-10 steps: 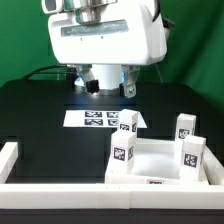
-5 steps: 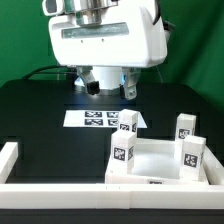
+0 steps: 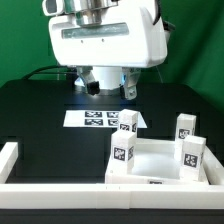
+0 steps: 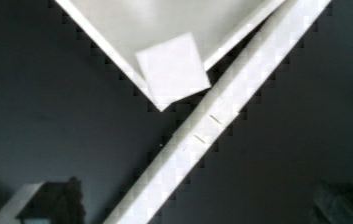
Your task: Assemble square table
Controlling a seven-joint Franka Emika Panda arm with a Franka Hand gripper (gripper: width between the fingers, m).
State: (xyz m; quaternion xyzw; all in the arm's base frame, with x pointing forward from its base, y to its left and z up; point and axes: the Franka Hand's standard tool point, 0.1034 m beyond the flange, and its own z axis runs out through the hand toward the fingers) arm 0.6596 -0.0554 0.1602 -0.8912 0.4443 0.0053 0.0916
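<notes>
The square table's white tray-like top lies at the front on the exterior view's right, against the low white border wall. Several white tagged legs stand upright at its corners, among them one at the back and one at the front. My gripper hangs high over the front of the table, apart from all parts. It is open with nothing between its fingers. In the wrist view a corner of the top with one leg shows far below, and the gripper frames the border wall.
The marker board lies flat on the black table farther back than the gripper. The border wall runs along the front edge and turns up at the exterior view's left. A green backdrop stands behind the arm.
</notes>
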